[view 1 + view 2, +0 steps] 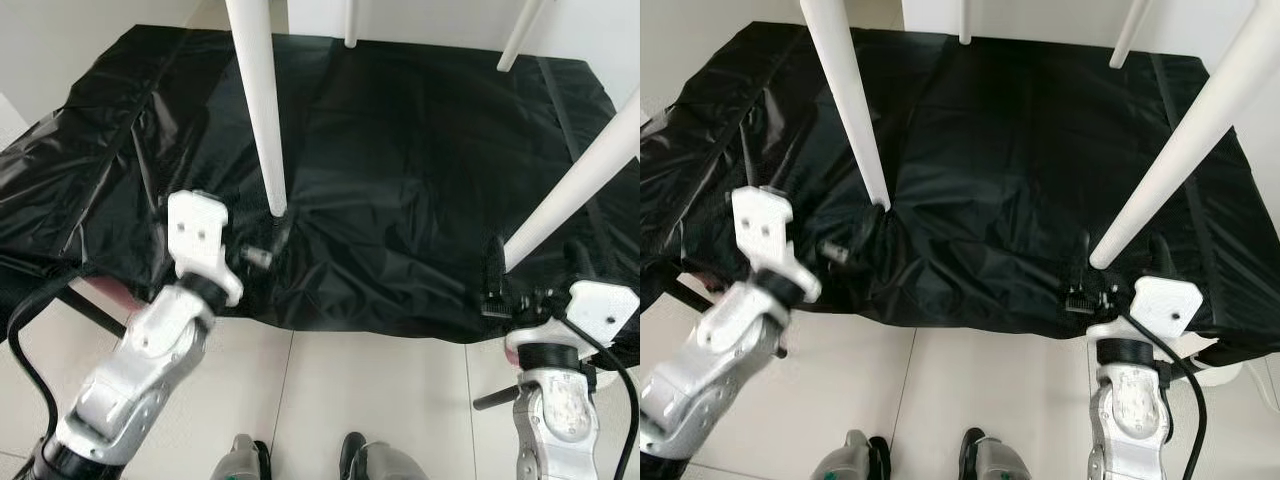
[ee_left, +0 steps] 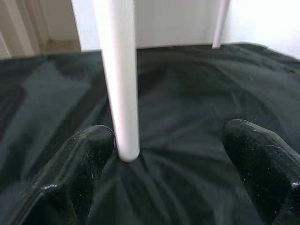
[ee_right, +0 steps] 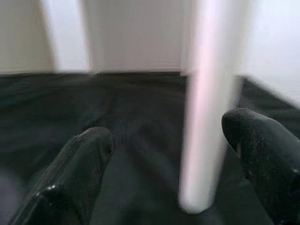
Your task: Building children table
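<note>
A black plastic sheet (image 1: pixel 400 150) covers the low surface, and white table legs stand up from it. The near-left leg (image 1: pixel 262 120) meets the sheet just ahead of my left gripper (image 1: pixel 262 240), which is open. In the left wrist view that leg (image 2: pixel 119 79) stands between the fingers (image 2: pixel 89 154), close beside one and well apart from the other. The near-right leg (image 1: pixel 580 180) slants down to my right gripper (image 1: pixel 535 262), also open. That leg's foot (image 3: pixel 204 140) sits between the right fingers (image 3: pixel 258 150), nearer to one.
Two more white legs (image 1: pixel 350 25) (image 1: pixel 520 35) rise at the back of the sheet. The sheet's front edge hangs over pale floor tiles (image 1: pixel 370 390). My feet (image 1: pixel 350 460) stand just below it. A cable (image 1: pixel 20 340) loops beside my left arm.
</note>
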`<state>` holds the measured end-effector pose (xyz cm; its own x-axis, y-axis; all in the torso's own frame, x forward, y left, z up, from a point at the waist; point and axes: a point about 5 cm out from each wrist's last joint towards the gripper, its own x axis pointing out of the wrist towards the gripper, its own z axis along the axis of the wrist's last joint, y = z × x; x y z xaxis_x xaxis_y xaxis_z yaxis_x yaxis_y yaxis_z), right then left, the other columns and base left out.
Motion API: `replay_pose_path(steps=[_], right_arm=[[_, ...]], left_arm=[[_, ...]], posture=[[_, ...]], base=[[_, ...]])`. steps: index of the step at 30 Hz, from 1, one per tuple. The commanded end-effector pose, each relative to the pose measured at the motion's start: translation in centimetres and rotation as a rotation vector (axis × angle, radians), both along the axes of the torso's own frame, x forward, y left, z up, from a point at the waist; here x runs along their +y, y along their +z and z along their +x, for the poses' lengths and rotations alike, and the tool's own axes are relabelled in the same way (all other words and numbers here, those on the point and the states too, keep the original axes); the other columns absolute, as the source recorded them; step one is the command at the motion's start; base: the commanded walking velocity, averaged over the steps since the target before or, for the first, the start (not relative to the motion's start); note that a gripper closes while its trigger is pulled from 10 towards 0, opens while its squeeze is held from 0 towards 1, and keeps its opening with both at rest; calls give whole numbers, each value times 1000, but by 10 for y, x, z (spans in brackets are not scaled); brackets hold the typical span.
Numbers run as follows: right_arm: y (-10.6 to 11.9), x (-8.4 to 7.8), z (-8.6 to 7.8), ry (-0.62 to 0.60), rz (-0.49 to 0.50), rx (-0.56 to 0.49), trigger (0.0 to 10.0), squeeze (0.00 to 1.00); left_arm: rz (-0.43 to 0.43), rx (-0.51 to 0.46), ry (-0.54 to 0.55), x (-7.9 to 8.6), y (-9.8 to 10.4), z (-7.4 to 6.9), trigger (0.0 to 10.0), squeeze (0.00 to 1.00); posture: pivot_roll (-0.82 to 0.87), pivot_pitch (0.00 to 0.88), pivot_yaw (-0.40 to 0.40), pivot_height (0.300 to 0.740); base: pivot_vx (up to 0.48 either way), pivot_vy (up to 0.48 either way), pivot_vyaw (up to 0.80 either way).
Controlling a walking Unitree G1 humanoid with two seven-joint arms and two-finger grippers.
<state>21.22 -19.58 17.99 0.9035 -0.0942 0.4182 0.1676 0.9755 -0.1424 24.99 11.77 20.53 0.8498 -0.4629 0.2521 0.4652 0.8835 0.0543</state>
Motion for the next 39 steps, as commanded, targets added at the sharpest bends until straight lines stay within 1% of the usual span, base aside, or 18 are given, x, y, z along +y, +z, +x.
replay_pose_path(steps=[1,3,4,6,7,8,10,13,16,22,26,28,30,32,35,37,38,39], right_arm=[[-33,6,-2,115,10,148,10000,0],[-52,5,-6,157,-32,217,10000,0],[-63,2,-8,176,-5,265,10000,0],[-63,2,-8,176,-5,265,10000,0],[-76,0,-10,192,2,317,10000,0],[-76,0,-10,192,2,317,10000,0],[-101,-4,-15,206,6,396,10000,0],[-108,-5,-15,206,-12,413,10000,0],[-119,-4,-14,241,-61,432,10000,0],[-132,-4,-17,291,-89,468,10000,0],[-164,-6,-27,332,-130,584,10000,0],[-164,-6,-27,332,-130,584,10000,0],[-188,-11,-35,319,-140,679,10000,0],[-195,-12,-38,310,-146,709,10000,0],[-200,-12,-39,301,-161,725,10000,0],[-185,-10,-32,262,-182,590,10000,0],[-185,-10,-32,262,-182,590,10000,0],[-166,-6,-23,273,-148,482,10000,0]], left_arm=[[84,67,-81,7,-28,-5,10000,0],[123,135,-75,16,-51,-8,10000,0],[116,183,-46,21,-63,-8,10000,0],[116,183,-46,21,-63,-8,10000,0],[122,224,-2,28,-78,-9,10000,0],[122,224,-2,28,-78,-9,10000,0],[136,295,53,39,-106,-13,10000,0],[151,310,67,43,-116,-16,10000,0],[166,365,86,52,-142,-23,10000,0],[206,409,74,57,-162,-29,10000,0],[281,499,71,62,-194,-35,10000,0],[281,499,71,62,-194,-35,10000,0],[315,557,105,64,-215,-36,10000,0],[320,576,123,64,-221,-34,10000,0],[322,594,140,63,-226,-32,10000,0],[342,610,162,63,-231,-28,10000,0],[342,610,162,63,-231,-28,10000,0],[340,612,172,64,-231,-26,10000,0]], posture=[[55,181,26,740],[55,181,26,740],[56,176,19,740],[56,176,19,740],[57,170,15,740],[57,170,15,740],[57,153,5,740],[53,146,4,740],[53,111,-5,740],[52,88,-12,740],[46,59,-22,740],[46,59,-22,740],[49,35,-26,740],[45,32,-25,740],[43,23,-23,740],[26,18,3,740],[26,18,3,740],[14,22,28,740]], base=[[0,0,0],[0,0,0],[0,0,0],[0,0,0],[0,0,0],[0,0,0],[0,0,0],[0,0,0],[0,0,0],[0,0,0],[0,0,0],[0,0,0],[0,0,0],[0,0,0],[0,0,0],[0,0,0],[0,0,0],[0,0,0]])
